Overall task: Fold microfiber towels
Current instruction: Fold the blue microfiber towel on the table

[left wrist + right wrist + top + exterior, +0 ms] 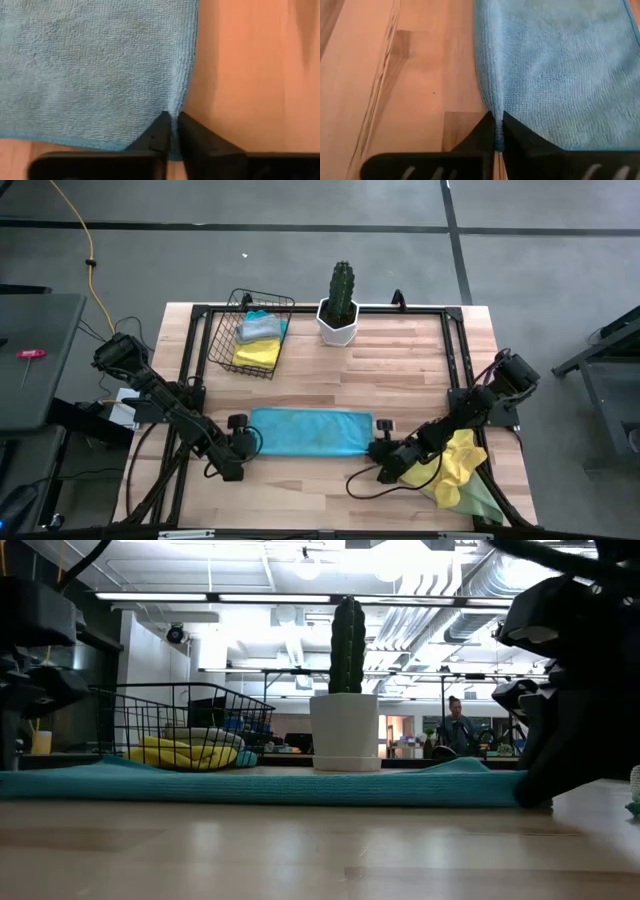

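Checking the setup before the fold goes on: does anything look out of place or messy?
Only the yellow and pale green towels, crumpled at the table's front right corner under the right arm. The turquoise towel lies flat.

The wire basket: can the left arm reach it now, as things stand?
Probably not right away. The left gripper is shut on the blue towel edge, so it must let go first. Beyond that, bare table lies between it and the wire basket.

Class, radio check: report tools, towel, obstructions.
Left tool and right tool shut on opposite edges of the blue towel, flat on the table. Nothing in the way.
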